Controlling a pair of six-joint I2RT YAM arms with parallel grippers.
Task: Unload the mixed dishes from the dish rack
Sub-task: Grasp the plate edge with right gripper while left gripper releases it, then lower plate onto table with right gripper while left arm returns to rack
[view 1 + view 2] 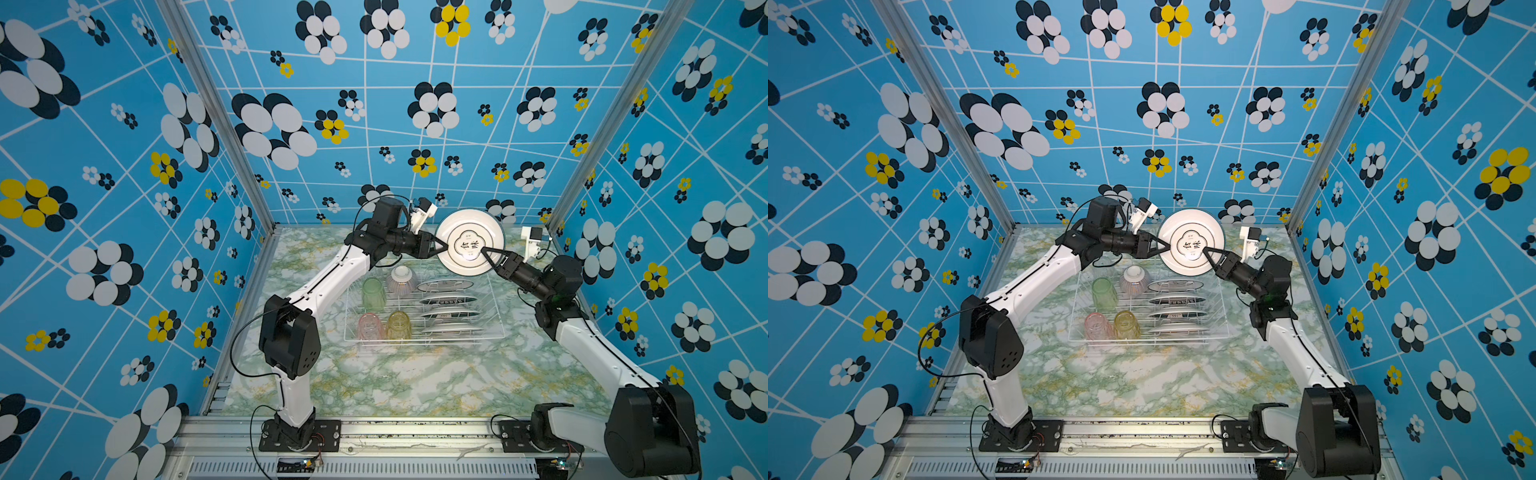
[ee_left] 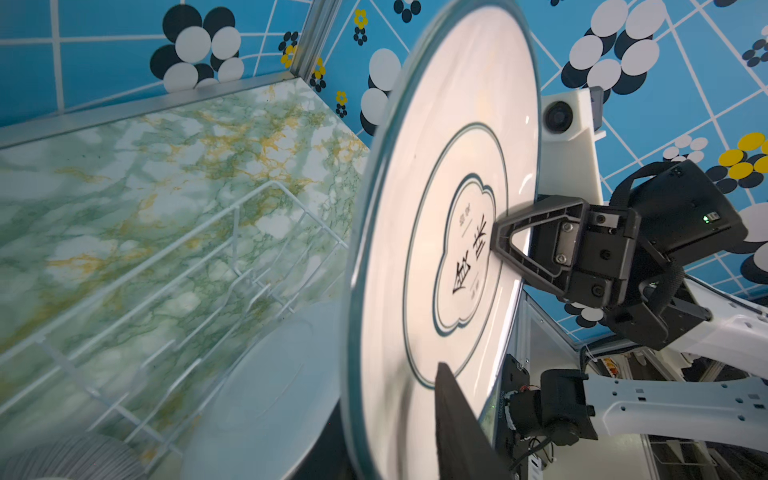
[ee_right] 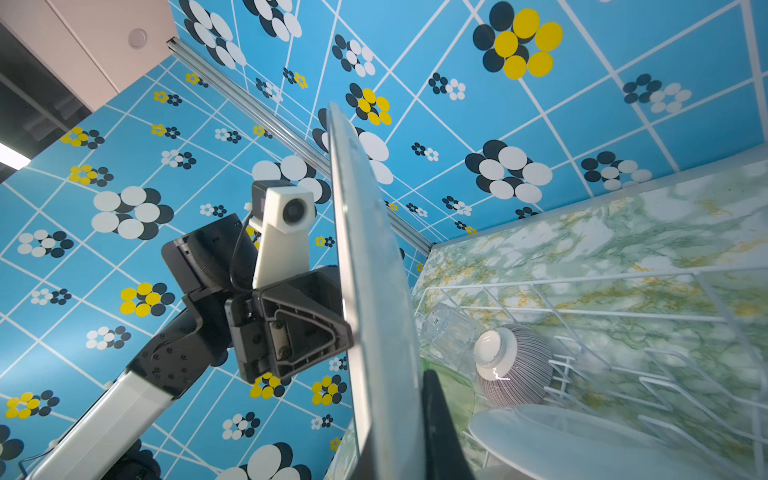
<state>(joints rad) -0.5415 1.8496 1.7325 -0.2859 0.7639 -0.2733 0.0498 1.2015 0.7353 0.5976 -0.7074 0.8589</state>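
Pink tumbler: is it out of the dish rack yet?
No, the pink tumbler stands inside the dish rack, beside the amber tumbler.

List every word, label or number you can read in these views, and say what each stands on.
"食味": large black characters in the clover-shaped frame at the centre of the raised plate, which the right pincer grips.
Small print beside those characters, on the same plate: too small to read.
Dark markings on the racked plates in the dish rack: too blurred to read.
Nothing else is legible.
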